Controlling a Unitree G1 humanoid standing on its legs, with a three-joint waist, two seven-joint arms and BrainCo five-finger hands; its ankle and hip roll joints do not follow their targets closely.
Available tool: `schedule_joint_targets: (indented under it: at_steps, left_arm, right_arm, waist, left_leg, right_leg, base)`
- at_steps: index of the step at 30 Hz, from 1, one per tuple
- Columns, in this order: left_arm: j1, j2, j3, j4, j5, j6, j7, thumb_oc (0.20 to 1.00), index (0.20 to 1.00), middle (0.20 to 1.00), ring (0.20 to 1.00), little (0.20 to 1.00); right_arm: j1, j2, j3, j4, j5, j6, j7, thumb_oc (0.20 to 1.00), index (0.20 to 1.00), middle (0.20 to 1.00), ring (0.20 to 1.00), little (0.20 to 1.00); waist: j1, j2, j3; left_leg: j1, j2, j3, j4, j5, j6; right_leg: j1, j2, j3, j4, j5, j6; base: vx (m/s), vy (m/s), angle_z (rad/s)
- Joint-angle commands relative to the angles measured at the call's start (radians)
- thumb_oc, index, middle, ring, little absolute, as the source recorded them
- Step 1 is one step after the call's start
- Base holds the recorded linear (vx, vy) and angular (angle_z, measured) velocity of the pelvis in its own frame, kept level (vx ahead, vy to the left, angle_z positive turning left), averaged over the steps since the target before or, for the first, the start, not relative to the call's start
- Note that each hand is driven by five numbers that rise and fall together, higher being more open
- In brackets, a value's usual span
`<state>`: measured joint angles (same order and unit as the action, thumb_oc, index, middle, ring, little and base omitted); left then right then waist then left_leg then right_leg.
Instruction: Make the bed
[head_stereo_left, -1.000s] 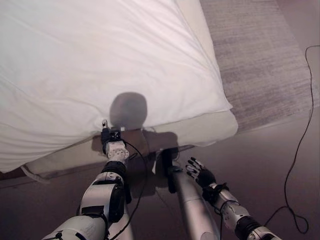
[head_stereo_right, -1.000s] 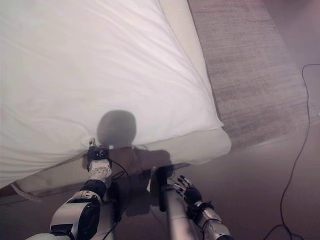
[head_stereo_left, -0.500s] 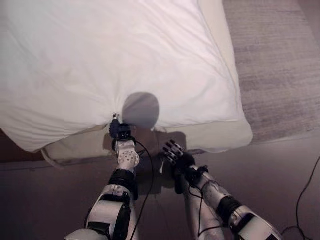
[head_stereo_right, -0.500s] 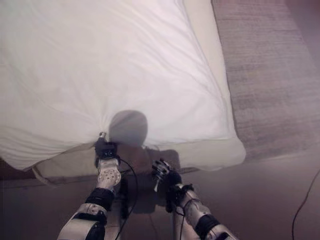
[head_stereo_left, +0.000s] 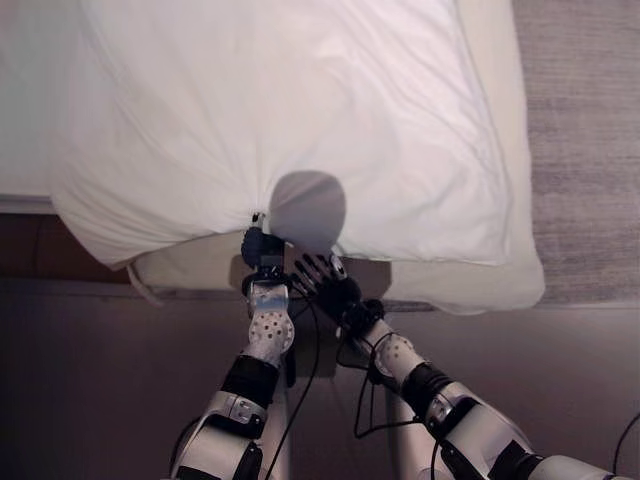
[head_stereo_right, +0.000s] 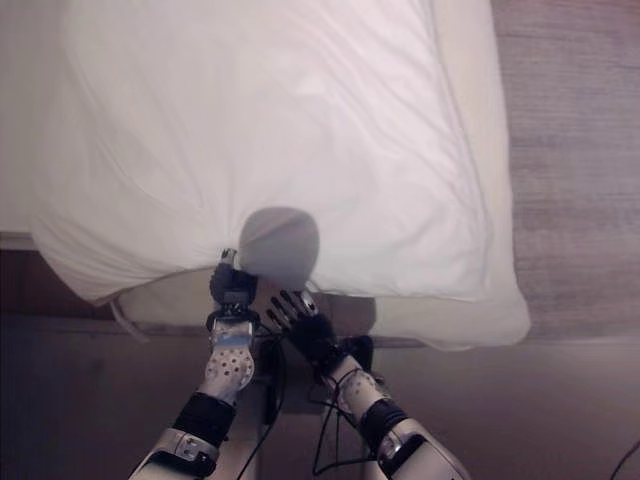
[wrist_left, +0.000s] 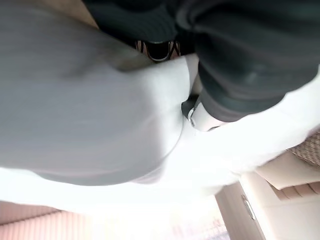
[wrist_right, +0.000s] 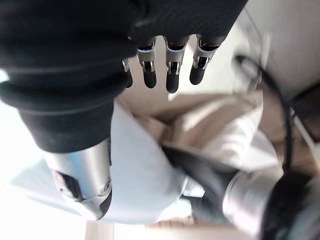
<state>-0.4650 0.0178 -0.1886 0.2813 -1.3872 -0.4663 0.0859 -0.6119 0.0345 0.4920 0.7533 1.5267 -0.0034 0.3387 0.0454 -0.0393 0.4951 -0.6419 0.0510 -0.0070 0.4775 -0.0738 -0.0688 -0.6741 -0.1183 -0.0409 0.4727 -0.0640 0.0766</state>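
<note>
Hands are converging at the bed's foot: left hand (head_stereo_left: 262, 247) is gripping the white duvet (head_stereo_left: 290, 110) edge as the open-fingered right hand (head_stereo_left: 325, 285) is arriving alongside to help.

Duvet (head_stereo_left: 290, 110) lies on the bed (head_stereo_left: 440, 280), covering most of it. Rug (head_stereo_left: 585, 150) on the floor right of the bed. Left robot hand (head_stereo_left: 262, 248) at the duvet's near edge; right robot hand (head_stereo_left: 325, 285) just right of it, before the bed.

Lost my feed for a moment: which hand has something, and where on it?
The left hand pinches the white duvet at its near edge. The right hand is open, holding nothing.
</note>
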Motion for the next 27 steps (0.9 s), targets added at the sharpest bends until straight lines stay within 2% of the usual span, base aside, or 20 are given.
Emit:
schedule_joint_targets:
  at_steps: [1, 10, 14, 20, 27]
  left_arm:
    - [-0.015, -0.044, -0.065, -0.188, 0.087, -0.021, -0.038, 0.2, 0.2, 0.2, 0.2, 0.2]
    - [-0.027, -0.034, -0.056, -0.287, 0.135, -0.071, 0.019, 0.2, 0.2, 0.2, 0.2, 0.2]
    - [-0.018, -0.027, -0.029, -0.3, 0.171, -0.097, 0.06, 0.2, 0.2, 0.2, 0.2, 0.2]
    - [0.006, -0.017, 0.011, -0.302, 0.207, -0.113, 0.093, 0.2, 0.2, 0.2, 0.2, 0.2]
    - [0.025, -0.005, 0.048, -0.323, 0.233, -0.127, 0.111, 0.2, 0.2, 0.2, 0.2, 0.2]
  right_arm:
    - [-0.002, 0.039, 0.004, -0.074, 0.052, -0.029, 0.006, 1.0, 1.0, 1.0, 1.0, 1.0]
    - [-0.065, 0.036, -0.081, -0.144, 0.106, -0.109, 0.004, 1.0, 1.0, 1.0, 1.0, 1.0]
    - [-0.066, -0.008, -0.146, -0.241, 0.101, -0.175, 0.013, 1.0, 1.0, 1.0, 1.0, 1.0]
    - [-0.01, -0.054, -0.233, -0.324, 0.116, -0.222, 0.017, 1.0, 1.0, 1.0, 1.0, 1.0]
    - [0.032, -0.085, -0.346, -0.321, 0.149, -0.289, -0.014, 1.0, 1.0, 1.0, 1.0, 1.0]
  waist:
    - [0.0, 0.051, -0.041]
    - [0.007, 0.068, -0.045]
    - [0.0, 0.073, -0.048]
    - [-0.014, 0.073, -0.054]
    - [-0.027, 0.074, -0.057]
  left_leg:
    - [-0.048, -0.055, 0.009, -0.044, 0.031, 0.044]
    - [-0.058, -0.069, 0.001, -0.052, 0.038, 0.051]
    - [-0.059, -0.069, 0.0, -0.044, 0.028, 0.053]
    - [-0.066, -0.068, 0.002, -0.042, 0.027, 0.052]
    - [-0.072, -0.066, 0.002, -0.035, 0.019, 0.053]
  right_leg:
    - [0.021, 0.023, -0.039, -0.065, 0.024, 0.022]
    - [0.007, 0.016, -0.046, -0.061, 0.024, 0.022]
    - [-0.002, 0.015, -0.045, -0.042, 0.01, 0.022]
    - [-0.01, 0.016, -0.044, -0.042, 0.006, 0.022]
    - [-0.021, 0.018, -0.044, -0.03, -0.003, 0.023]
  base:
    - [0.01, 0.01, 0.12]
    - [0.01, 0.004, 0.05]
    - [0.03, 0.003, 0.04]
    - [0.01, 0.0, 0.02]
    - [0.03, -0.005, 0.0]
